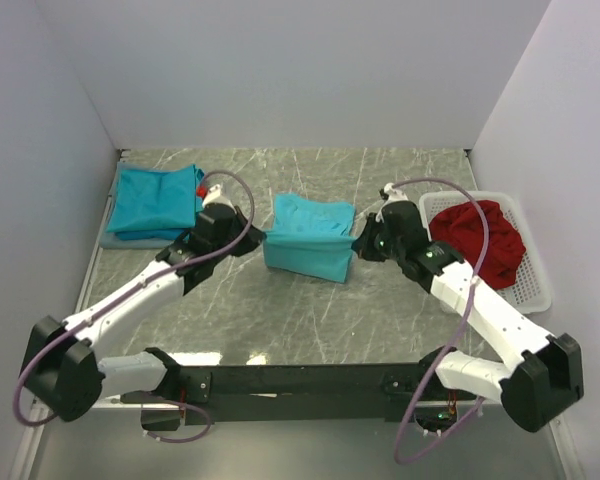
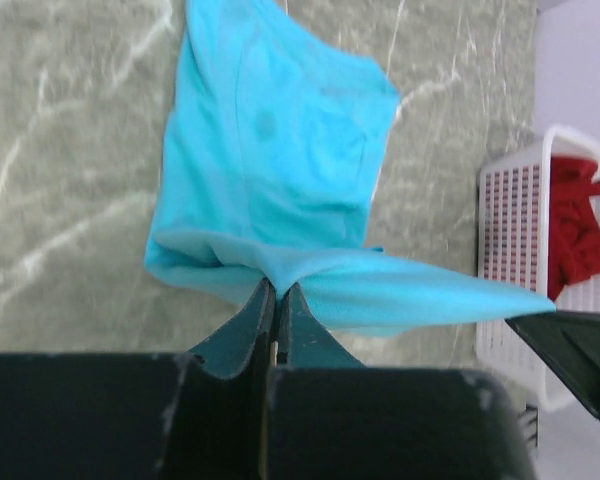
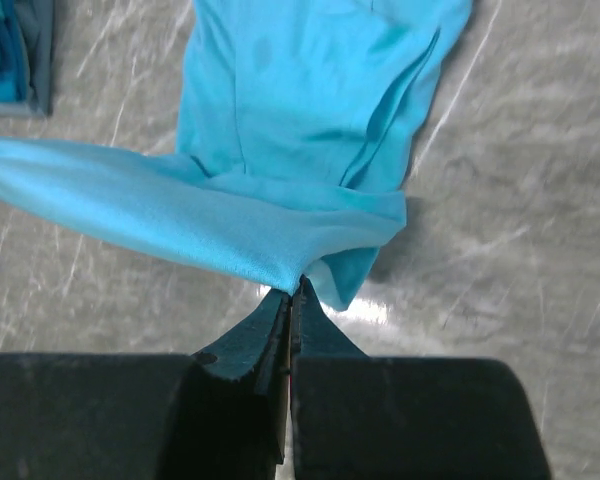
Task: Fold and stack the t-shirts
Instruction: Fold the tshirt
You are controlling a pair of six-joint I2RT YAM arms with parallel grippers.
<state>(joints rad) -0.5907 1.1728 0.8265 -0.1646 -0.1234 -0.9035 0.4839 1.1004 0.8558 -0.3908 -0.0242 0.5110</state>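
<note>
Fingertips of both grippers are buried in cloth. The left gripper [image 1: 252, 240] and right gripper [image 1: 360, 243] are each pinched tight on opposite ends of a fold of one turquoise t-shirt [image 1: 308, 238], which lies mid-table [image 1: 280, 320]. One folded turquoise pile [image 1: 158, 200] lies far left; its layers cannot be counted. One white basket [image 1: 533, 280] holds bunched red cloth [image 1: 477, 238].

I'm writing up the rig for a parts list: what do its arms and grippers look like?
The left arm and right arm match: slim white links between chunky black joint housings, a purple cable looping along each. The left gripper and right gripper have black bodies and thin, tapering dark fingers. No markings visible.
</note>
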